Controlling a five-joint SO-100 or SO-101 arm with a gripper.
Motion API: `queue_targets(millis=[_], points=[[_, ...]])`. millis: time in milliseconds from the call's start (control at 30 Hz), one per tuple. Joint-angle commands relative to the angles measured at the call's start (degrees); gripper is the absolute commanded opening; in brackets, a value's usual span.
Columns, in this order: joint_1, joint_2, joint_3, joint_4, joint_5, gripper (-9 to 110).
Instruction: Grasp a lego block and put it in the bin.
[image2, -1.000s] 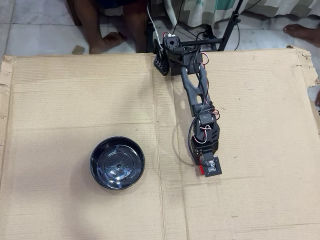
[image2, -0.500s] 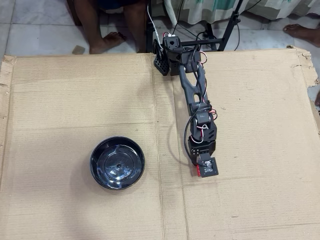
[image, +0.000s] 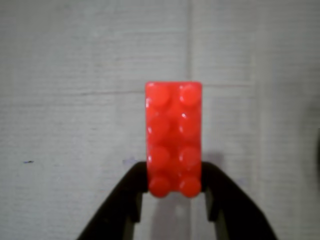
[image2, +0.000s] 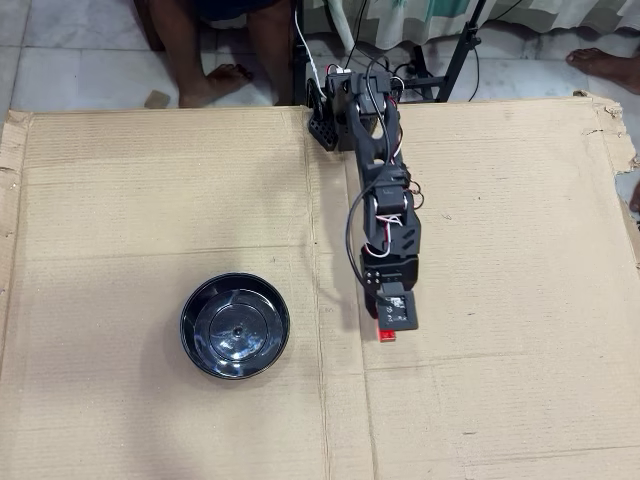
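Overhead view, left to right: bin (image2: 235, 326) sitting empty on the cardboard (image2: 150, 200), well left of the arm. Gripper (image: 175, 192) clenching the lego block (image: 174, 137) by its near end, block sticking forward, likely for carrying binward.

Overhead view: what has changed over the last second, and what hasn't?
The arm has swung toward the left of the overhead view, drawing the gripper and the red lego block a little nearer the black bin. The wrist view shows the fingers clamped on the block's near end. The bin and the cardboard stayed put.
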Motion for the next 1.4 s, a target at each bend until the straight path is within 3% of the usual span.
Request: queue_targets(millis=[0,300,700,1367], points=[[2.3,6.2,-1.6,1.4,-0.4,0],[10.1,13.4,2.0,3.9,-8.0,0],[21.2,24.1,20.9,-8.6,-16.2,0],[31.6,22.7,23.0,-25.6,-16.0,0]])
